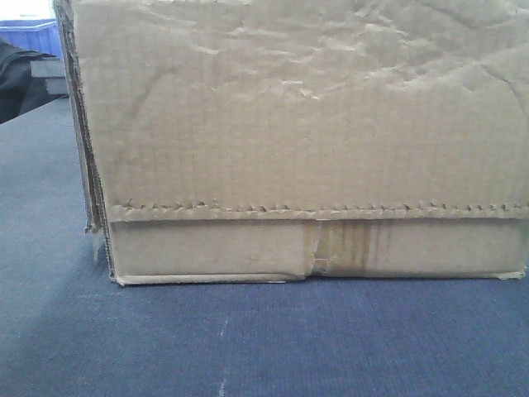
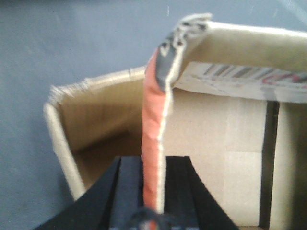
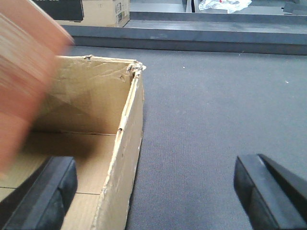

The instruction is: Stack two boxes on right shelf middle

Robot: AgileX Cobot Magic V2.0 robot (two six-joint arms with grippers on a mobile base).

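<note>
A large brown cardboard box with a wrinkled face, a serrated flap edge and a taped seam fills the front view and stands on a blue-grey carpeted surface. My left gripper is shut on an upright, orange-lit cardboard edge of the open box. My right gripper is open and straddles the box's side wall. One of its fingers is inside the box and the other is outside, over the carpet. A blurred flap leans in at the upper left. The shelf is out of view.
A blue plastic bin and a dark object sit at the far left behind the box. In the right wrist view a grey ledge runs across the back, with another cardboard box and crumpled white material beyond it.
</note>
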